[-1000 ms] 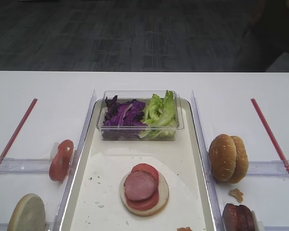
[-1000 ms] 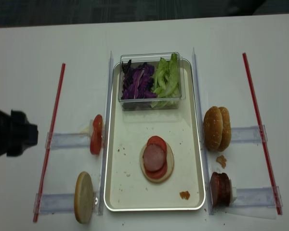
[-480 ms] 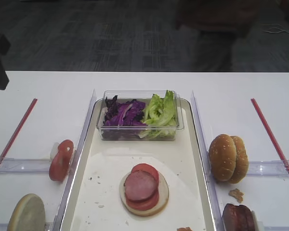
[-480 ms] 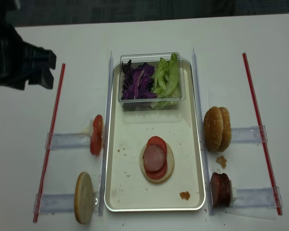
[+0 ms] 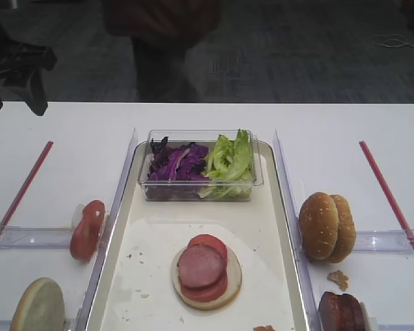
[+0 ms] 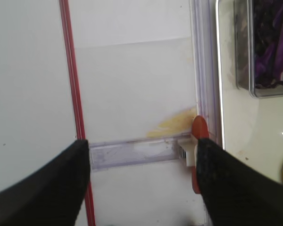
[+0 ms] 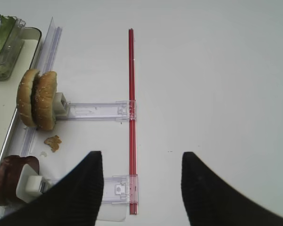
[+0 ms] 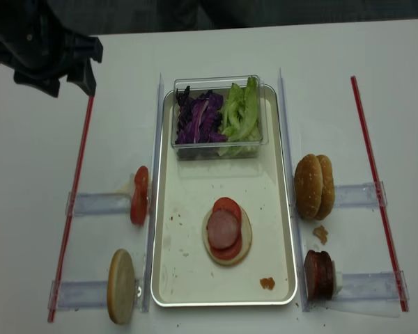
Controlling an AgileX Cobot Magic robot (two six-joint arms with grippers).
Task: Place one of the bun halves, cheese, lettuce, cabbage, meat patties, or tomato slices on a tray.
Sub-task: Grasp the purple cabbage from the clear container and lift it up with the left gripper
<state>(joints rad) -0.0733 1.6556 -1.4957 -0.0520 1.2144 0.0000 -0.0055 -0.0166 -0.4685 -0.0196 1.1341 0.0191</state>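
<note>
Left claw [image 8: 56, 80] part open and empty, nearer arm, cabbage [image 8: 198, 118] off to its right.

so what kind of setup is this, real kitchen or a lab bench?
Most likely a lab bench staged for burger assembly: a bare white table marked with red strips, ingredients standing in clear plastic holders, and a tray with a half-built burger. Grey carpet behind, no kitchen fittings visible.
</note>
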